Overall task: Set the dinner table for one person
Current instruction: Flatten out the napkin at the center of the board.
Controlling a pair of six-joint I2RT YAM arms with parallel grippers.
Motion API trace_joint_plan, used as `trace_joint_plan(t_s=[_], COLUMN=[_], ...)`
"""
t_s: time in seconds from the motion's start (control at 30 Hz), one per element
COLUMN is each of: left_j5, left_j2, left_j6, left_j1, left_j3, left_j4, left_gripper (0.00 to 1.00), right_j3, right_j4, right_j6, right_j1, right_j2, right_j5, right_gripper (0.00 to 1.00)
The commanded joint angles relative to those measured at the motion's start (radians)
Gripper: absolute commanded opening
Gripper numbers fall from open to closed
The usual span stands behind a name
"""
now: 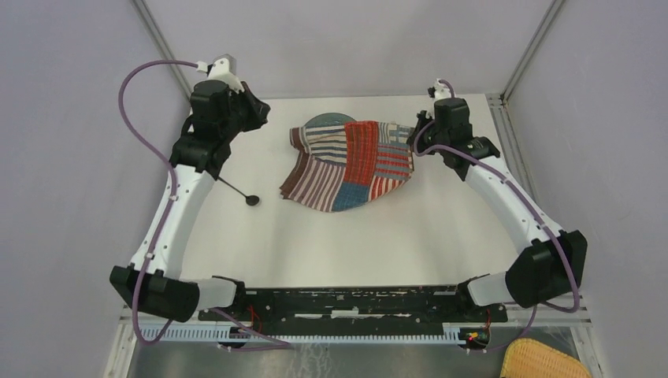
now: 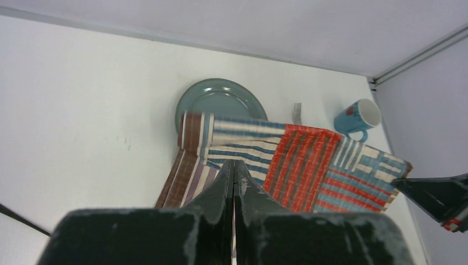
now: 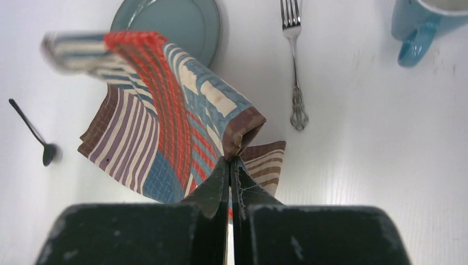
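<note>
Over the rigid, slick dinner table (image 1: 331,252) filling the view, likely ungraspable, the right gripper (image 3: 232,165) pinches the limp patchwork placemat (image 1: 354,169) at its 3 o'clock corner while the left gripper (image 2: 234,168) sits pressed together, apparently empty, at 10 o'clock

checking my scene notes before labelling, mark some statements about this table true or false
1. The right gripper is pinched shut on a corner of the placemat. True.
2. The fork lies on the plate. False: it lies on the bare dinner table, beside the plate.
3. The black spoon lies on the dinner table, apart from the placemat. True.
4. The left gripper is wide open. False: its jaws are shut together.
5. The plate is fully uncovered. False: in the top view the placemat hides most of it.
</note>
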Motion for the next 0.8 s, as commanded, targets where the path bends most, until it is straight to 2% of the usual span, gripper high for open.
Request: trace_joint_plan(t_s=[0.0,0.1,0.27,0.63,0.7,0.77], left_j5=[0.066,0.05,0.052,0.104,0.136,0.168], left_j2=[-0.09,-0.108,-0.105,0.057,0.11,0.176], left_j6=[-0.066,-0.054,-0.056,-0.041,-0.033,-0.014], left_j1=[-0.012,-0.015,-0.015,-0.015,-0.015,-0.015], left_j3=[-0.06,-0.082,-0.1,-0.074,-0.053,-0.027], left_j4=[0.035,0.015,0.015,-0.009,-0.002,0.012], left_gripper=[0.02,0.02,0.02,0.03,0.1,0.24], right_j3=[-0.099,-0.149,-0.144,-0.153,-0.158,-0.158], right_j4=[0.065,0.059,0.049,0.033,0.033,0.035], right_j6=[0.026,0.019,0.011,0.01,0.007,0.007], right_j1=[0.014,0.019,0.02,0.024,0.024,0.024], right_j2=[-0.119,-0.155,-0.149,-0.136,-0.127,-0.121], right_j5=[0.003,0.013,0.007,0.004,0.004,0.004], right_gripper=[0.0,0.0,0.0,0.0,0.0,0.0])
